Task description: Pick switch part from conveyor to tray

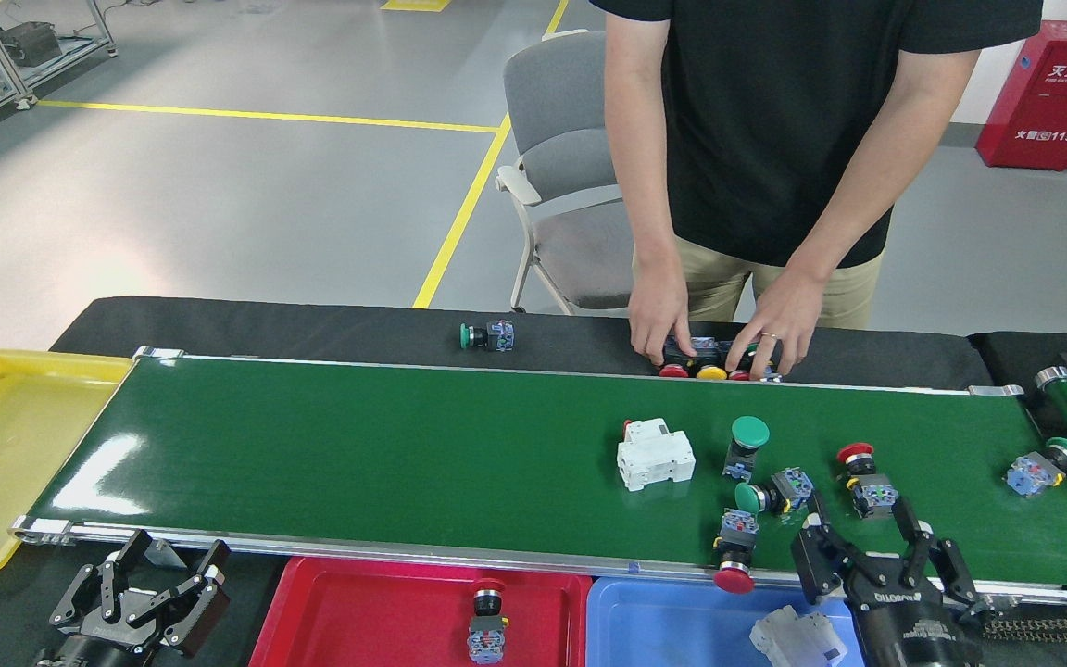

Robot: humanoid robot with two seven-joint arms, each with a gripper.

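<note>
One red button switch [487, 622] already lies in your red tray [357, 611]; two more wait on the conveyor [357, 454] toward three o'clock. Your right claw [876, 547] hovers wide and empty beside them; the left claw [140, 602] rests wide at seven o'clock.

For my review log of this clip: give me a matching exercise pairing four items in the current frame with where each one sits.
Items:
1. white breaker
2. red-capped switch part
3. green-capped switch part
4. right gripper

Places:
A. on the black cloth beyond the conveyor's far rail
B. inside the red tray
C. over the conveyor's near rail, fingers spread
D. lying on the green belt, left of the cluster of switch parts

Pairs: 1-D, 2-B, 3-A, 4-C
</note>
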